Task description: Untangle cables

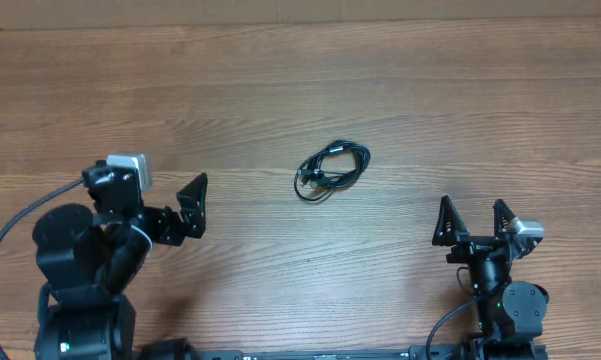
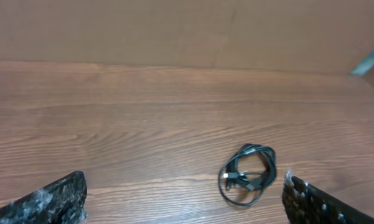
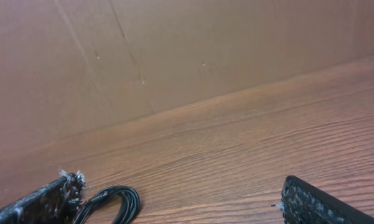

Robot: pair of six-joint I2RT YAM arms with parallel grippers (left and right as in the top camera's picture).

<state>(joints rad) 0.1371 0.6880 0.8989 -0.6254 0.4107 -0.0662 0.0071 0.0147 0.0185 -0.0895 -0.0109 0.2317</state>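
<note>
The cables (image 1: pixel 332 168) lie as one small coiled black bundle on the wooden table, a little right of centre. My left gripper (image 1: pixel 195 207) stands open to their left, well apart from them, and nothing is between its fingers. My right gripper (image 1: pixel 471 206) is open near the front right, also apart and empty. In the left wrist view the cables (image 2: pixel 241 180) rest ahead, close to the right finger, with the left gripper (image 2: pixel 184 186) open. The right wrist view has the cables (image 3: pixel 130 201) at the lower left, beside the left finger, the right gripper (image 3: pixel 182 188) open.
A brown cardboard wall (image 3: pixel 174 56) rises along the table's far edge. The wooden tabletop (image 1: pixel 300 80) stretches all round the bundle. A thick black wire (image 1: pixel 10 228) loops off the left arm at the front left.
</note>
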